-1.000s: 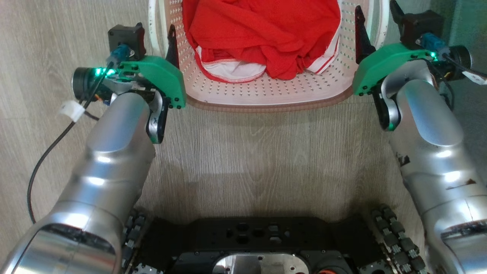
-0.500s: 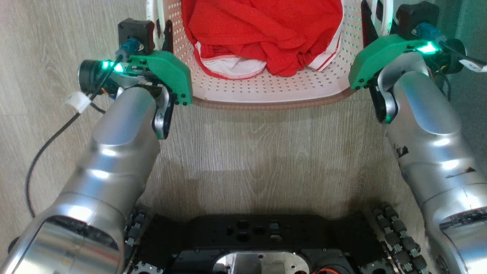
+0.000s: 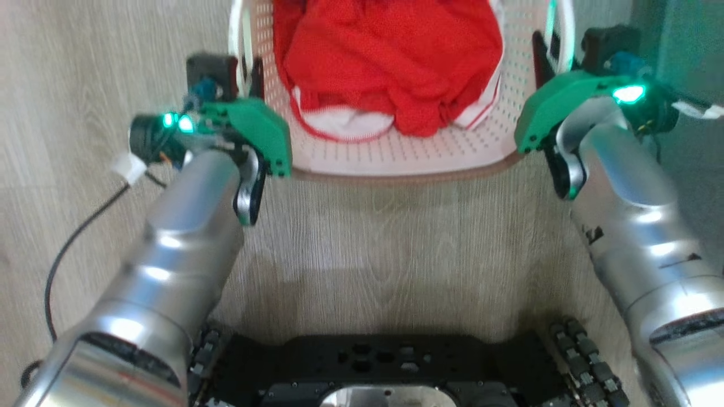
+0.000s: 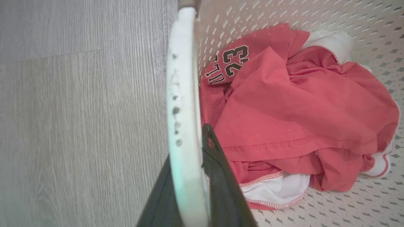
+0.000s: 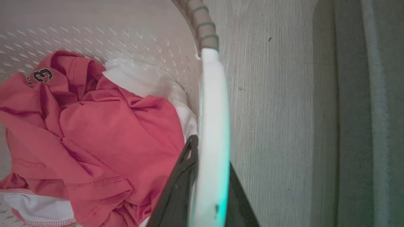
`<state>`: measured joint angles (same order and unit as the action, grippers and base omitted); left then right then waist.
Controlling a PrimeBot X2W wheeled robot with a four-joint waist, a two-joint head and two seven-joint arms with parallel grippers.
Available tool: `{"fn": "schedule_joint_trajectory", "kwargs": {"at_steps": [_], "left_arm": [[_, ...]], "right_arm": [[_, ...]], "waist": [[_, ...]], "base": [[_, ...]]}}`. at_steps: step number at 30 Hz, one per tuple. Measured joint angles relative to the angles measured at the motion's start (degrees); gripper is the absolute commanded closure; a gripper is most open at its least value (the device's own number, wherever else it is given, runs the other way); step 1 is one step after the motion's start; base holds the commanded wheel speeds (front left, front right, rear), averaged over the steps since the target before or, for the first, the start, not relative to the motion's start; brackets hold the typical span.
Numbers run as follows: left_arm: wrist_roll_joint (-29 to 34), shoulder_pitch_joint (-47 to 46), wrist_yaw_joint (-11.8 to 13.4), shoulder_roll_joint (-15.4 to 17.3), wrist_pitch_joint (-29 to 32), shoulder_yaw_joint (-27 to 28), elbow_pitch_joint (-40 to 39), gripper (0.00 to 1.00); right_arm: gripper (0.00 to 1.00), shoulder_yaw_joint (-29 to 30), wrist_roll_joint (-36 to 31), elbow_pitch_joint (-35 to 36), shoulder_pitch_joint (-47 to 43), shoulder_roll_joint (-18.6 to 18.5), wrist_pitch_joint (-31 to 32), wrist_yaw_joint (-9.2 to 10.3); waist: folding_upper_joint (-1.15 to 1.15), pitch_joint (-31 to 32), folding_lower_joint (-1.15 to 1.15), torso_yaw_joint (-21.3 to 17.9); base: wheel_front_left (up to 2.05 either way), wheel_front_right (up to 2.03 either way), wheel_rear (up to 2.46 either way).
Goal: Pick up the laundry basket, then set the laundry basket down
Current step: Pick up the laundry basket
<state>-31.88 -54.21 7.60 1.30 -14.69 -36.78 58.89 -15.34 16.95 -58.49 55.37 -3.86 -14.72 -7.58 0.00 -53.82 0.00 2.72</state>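
- The left gripper [image 4: 188,164] has its two dark fingers clamped on the left handle [image 4: 183,94], one finger outside the white hoop and one inside against the perforated wall.
- The right gripper [image 5: 210,157] is closed the same way on the right handle [image 5: 213,104], so the fingers pinch the hoop from both faces.
- The laundry basket [image 3: 396,152] rests between the two arms, straight ahead of the robot's base [image 3: 367,362], over the middle of the wood-grain floor [image 3: 367,237]. A red garment [image 3: 396,68] is heaped inside it.
- Judged from the two firm grips, the pick-up step is in hand. I cannot tell whether the basket is clear of the floor.
- The next move calls for both arms to travel together and level, so the basket does not tip or twist on its thin handles, and then for an even lowering before either grip opens.
- The wrist views show what the head view cannot: the contact of each finger on its handle, dark specks on the left handle, and "23" printed on the garment.
- The head view alone gives both arms at once, the brown near rim, and the basket's place relative to the base.
- The right wrist view adds a darker band along the floor's right edge.
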Motion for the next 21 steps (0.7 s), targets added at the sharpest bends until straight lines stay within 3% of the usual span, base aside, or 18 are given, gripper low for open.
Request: {"fn": "schedule_joint_trajectory", "kwargs": {"at_steps": [12,21], "left_arm": [[-7.55,8.36,-1.6,-0.14,0.73,-7.11,4.58,1.0],[-13.97,15.83,-3.13,-0.11,6.77,-12.8,6.51,1.0]], "right_arm": [[1.0,-8.62,10.37,-7.56,-6.59,0.49,0.33,-0.01],[1.0,-16.03,19.62,-10.28,-13.43,0.63,6.73,-0.01]], "waist": [[0.0,11.69,-0.01,-0.38],[0.0,23.47,-0.01,-0.51]], "base": [[0.0,0.0,0.0],[0.0,0.0,0.0]]}}
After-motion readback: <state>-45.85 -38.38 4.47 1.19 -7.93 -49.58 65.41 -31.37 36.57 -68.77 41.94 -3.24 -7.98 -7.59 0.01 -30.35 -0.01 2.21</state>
